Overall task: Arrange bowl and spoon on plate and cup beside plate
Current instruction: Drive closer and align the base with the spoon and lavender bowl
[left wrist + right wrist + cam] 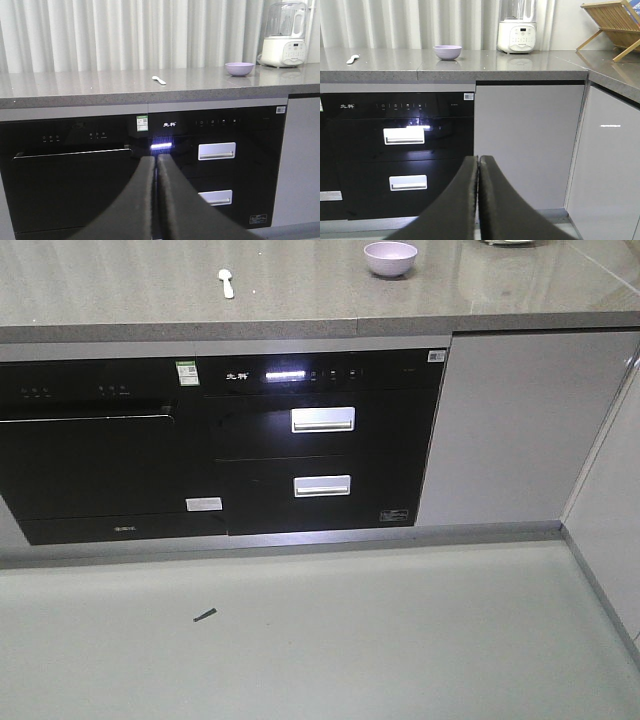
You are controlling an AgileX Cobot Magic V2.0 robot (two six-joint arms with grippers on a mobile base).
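Grey speckled stone forms the counter [300,300], the largest surface, and both task objects lie on it. Below it sits a black glass appliance front [150,460] with two drawers with silver handles [322,420], and a plain white cabinet door [520,430] is at its right. Left gripper [156,165] and right gripper [478,162] hang in front of the units, below counter height. Each has its dark fingers pressed together with only a hairline seam between them, and neither grasps anything. A white blender [517,30] stands at the back of the counter, near a wooden rack [615,25] on the side run. The bowl [390,258] rests upright with its mouth upward and its inside bare lavender, left of the blender. The spoon [227,282] lies flat, well apart to the bowl's left. Its long axis runs roughly front to back, the scoop apparently toward the curtain and the handle toward the counter's front edge.
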